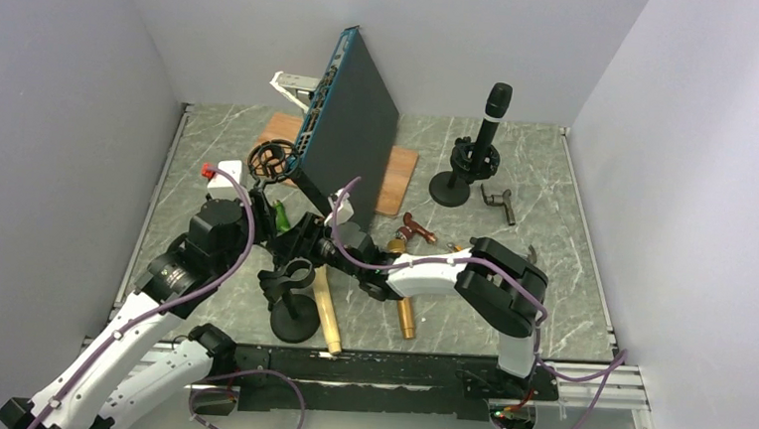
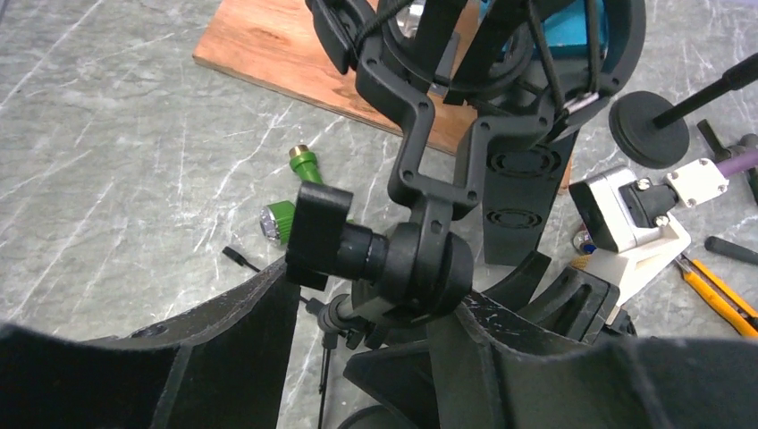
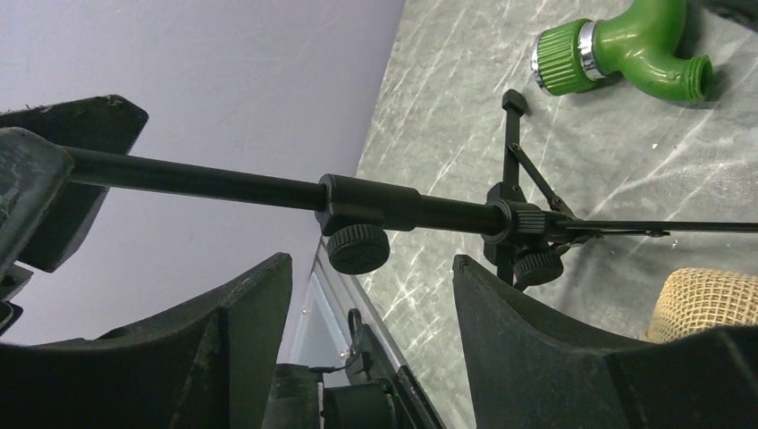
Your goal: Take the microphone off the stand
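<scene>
A black microphone [image 1: 495, 107] stands upright in a clip stand with a round base [image 1: 450, 189] at the back right, far from both grippers. Near the left middle, a thin black stand carries a ring-shaped shock mount [image 1: 271, 158]. My left gripper [image 1: 277, 230] is open, its jaws on either side of the mount's swivel joint [image 2: 420, 268] and knob [image 2: 322, 237]. My right gripper [image 1: 316, 242] is also open, and the stand's pole [image 3: 223, 186] crosses just beyond its fingertips, with a small knob [image 3: 357, 248] between them. The shock mount holds nothing.
A dark blue-edged panel [image 1: 351, 123] leans over a wooden board [image 1: 398, 176]. A second round-base stand [image 1: 294, 319], a wooden stick [image 1: 327, 316], brass parts [image 1: 406, 316], a green fitting [image 3: 626, 45] and a yellow cutter [image 2: 715, 290] lie around the grippers.
</scene>
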